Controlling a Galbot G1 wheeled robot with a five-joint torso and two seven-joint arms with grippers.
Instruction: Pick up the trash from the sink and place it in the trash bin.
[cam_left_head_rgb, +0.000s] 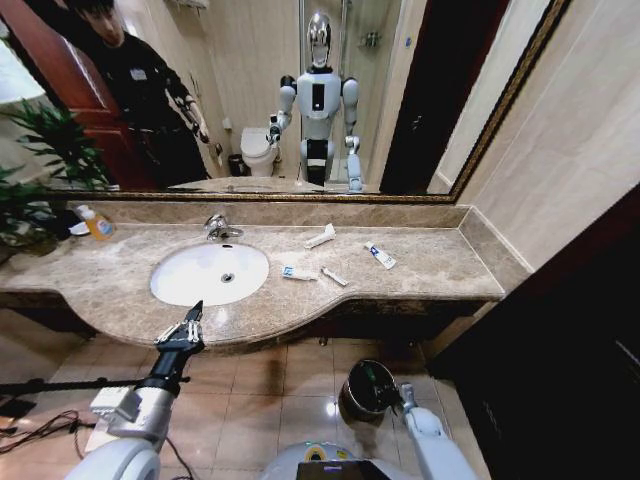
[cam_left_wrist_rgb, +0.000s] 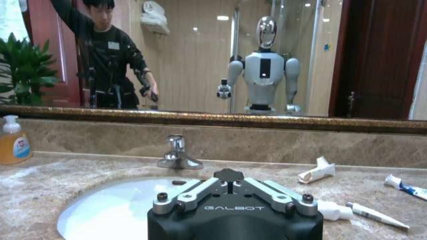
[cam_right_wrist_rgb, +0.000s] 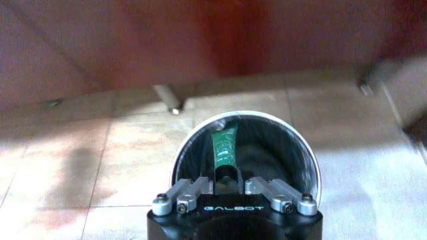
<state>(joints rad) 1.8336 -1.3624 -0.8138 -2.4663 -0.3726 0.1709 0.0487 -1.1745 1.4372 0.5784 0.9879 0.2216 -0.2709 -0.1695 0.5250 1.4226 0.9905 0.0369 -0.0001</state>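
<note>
Held over the trash bin (cam_right_wrist_rgb: 245, 150) on the floor, a green packet (cam_right_wrist_rgb: 225, 145) sits in the right claw (cam_right_wrist_rgb: 229, 186), whose fingers look closed on it: this drop seems not yet done. Four scraps remain on the tabletop (cam_left_head_rgb: 420, 275) beside the sink (cam_left_head_rgb: 210, 273). The left claw (cam_left_head_rgb: 190, 322), pressed together, hovers at the tabletop's front edge and must open and reach toward the nearest tube (cam_left_head_rgb: 298, 273).
</note>
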